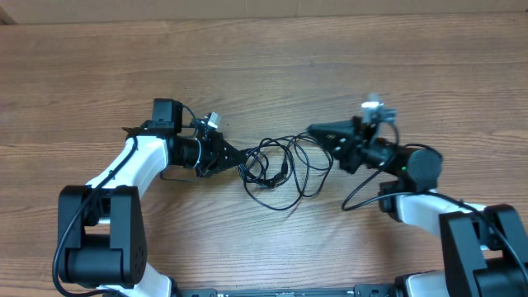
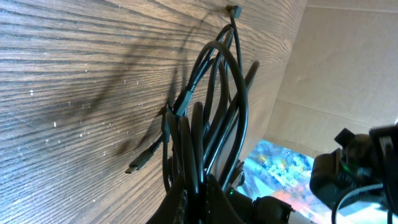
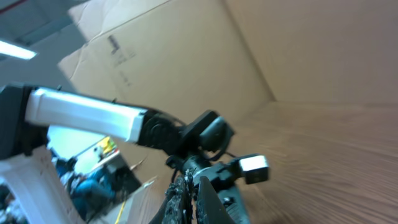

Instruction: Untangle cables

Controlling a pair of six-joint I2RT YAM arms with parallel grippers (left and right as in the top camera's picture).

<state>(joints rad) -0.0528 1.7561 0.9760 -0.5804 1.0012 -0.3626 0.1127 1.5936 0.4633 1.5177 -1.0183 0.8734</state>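
While horizontal, left pincer (image 1: 238, 155), right pincer (image 1: 316, 131) either side of cables (image 1: 280, 169).

Soft, even light fell from above on the desk (image 1: 264, 66). The overhead view was sharp except around the blurred right pincer, with only faint shadows toward the front edge. In the left wrist view the cables (image 2: 217, 93) threw a broad, soft shadow across the wood. Small specks of glare dotted the grain, and the nearest cords were out of focus. Motion blur smeared the right wrist view, where a ceiling strip light (image 3: 13, 49) was blown out.
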